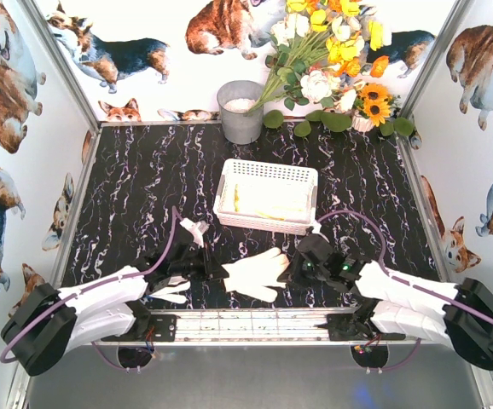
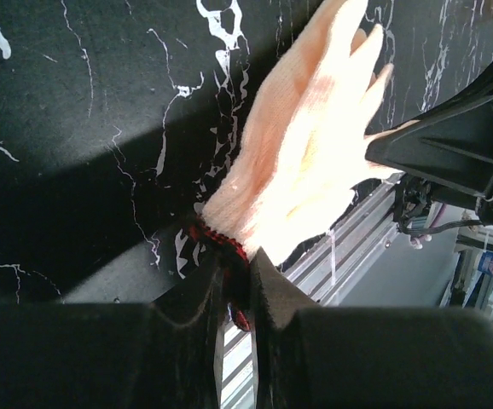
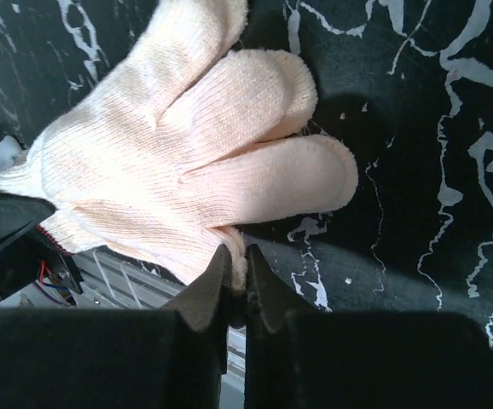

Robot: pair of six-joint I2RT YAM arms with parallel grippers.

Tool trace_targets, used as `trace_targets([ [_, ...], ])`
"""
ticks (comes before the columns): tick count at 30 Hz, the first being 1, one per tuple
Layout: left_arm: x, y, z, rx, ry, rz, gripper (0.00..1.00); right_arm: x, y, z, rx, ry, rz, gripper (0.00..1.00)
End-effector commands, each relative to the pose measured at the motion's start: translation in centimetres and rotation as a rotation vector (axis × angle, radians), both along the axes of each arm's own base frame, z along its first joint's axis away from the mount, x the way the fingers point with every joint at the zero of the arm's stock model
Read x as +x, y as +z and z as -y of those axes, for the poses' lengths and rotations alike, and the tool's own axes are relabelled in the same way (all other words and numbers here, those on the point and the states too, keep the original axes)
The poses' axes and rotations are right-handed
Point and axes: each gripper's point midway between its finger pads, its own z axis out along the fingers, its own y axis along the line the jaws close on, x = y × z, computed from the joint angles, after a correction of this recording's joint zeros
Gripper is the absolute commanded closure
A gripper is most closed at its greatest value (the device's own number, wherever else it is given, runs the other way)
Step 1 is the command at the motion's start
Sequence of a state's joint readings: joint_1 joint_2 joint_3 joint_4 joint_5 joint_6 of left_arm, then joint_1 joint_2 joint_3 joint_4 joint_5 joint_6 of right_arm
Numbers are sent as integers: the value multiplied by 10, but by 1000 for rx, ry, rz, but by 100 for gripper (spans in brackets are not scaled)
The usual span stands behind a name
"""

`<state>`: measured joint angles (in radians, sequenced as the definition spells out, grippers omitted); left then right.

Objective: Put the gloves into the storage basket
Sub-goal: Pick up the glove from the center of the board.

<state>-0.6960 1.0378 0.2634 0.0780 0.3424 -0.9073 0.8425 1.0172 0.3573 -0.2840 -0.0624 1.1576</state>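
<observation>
The black marbled counter (image 1: 144, 196) carries the white lattice basket (image 1: 268, 168) at its middle, well apart from the arms' bases. Inside the basket lie cream pieces (image 1: 276, 209) with a yellowish edge. From above they look like gloves already stowed, though the view is too coarse to count them. So part of the job seems done.

Between the basket and the counter's near edge, a plain cream glove (image 1: 255, 274) is stretched sideways between the two arms, outside the basket. A second glove (image 1: 171, 295) shows its fingers on the counter beside the left arm, partly hidden under it and not gripped.

The left pincer (image 2: 238, 260) is closed tight on the held glove's cuff, with the reddish-orange hem nipped between its tips. The right pincer (image 3: 238, 260) is likewise closed, pinching the glove's edge at the finger end, by the lowest finger. Whether the glove hangs clear of the counter I cannot tell.

As I judge it, what is left is to carry this glove over the basket's rim and let it go, then fetch the one by the left arm.
</observation>
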Motion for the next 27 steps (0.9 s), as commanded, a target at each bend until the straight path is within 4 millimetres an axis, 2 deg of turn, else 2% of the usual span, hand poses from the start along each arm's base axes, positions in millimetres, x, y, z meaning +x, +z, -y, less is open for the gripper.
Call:
trace_targets([
  [1,9,16,1,-11,-6,57,100,10,16,4,2,-31,68,100],
  [8,11,40,7,-27,-49,98,100,9,38,12,18,-43,115,100],
  [18,20,81,17,-31,-102,153,100,19,89,24,-6,-54,232,100],
  [25,41,123,29,-3,-127,212,100,34,138,46,-52,-98,386,100],
  [26,48,140,35,-17,-134,241,100,36,146,49,-68,-100,403,100],
  [27,52,148,37,-18,-140,255,100,37,154,53,-86,-102,421,100],
])
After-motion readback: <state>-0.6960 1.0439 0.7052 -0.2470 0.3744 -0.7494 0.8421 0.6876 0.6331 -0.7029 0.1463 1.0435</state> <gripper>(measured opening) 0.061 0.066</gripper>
